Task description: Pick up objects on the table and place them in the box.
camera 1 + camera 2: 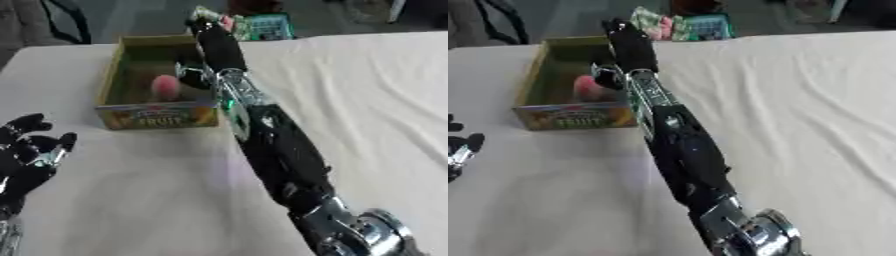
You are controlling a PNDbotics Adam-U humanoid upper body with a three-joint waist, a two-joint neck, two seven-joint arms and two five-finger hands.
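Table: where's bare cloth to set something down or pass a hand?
Bare cloth spans the table right of the right arm, and the near stretch between the left hand and that arm. Crowded: the box, holding a pink object, with the right hand stretched along its right wall; colourful packets sit just beyond.

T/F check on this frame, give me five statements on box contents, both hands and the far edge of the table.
1. A pink object lies inside the box. True.
2. The box lies tipped on its side. False: it stands upright, open top up, FRUIT printed on its front wall.
3. The right arm reaches over the box's right side, short of the colourful packets at the far table edge. True.
4. The left hand holds the pink object. False: it holds nothing, idle at the lower left with fingers relaxed.
5. The right hand shows clearly open fingers. False: the fingers cannot be made out.
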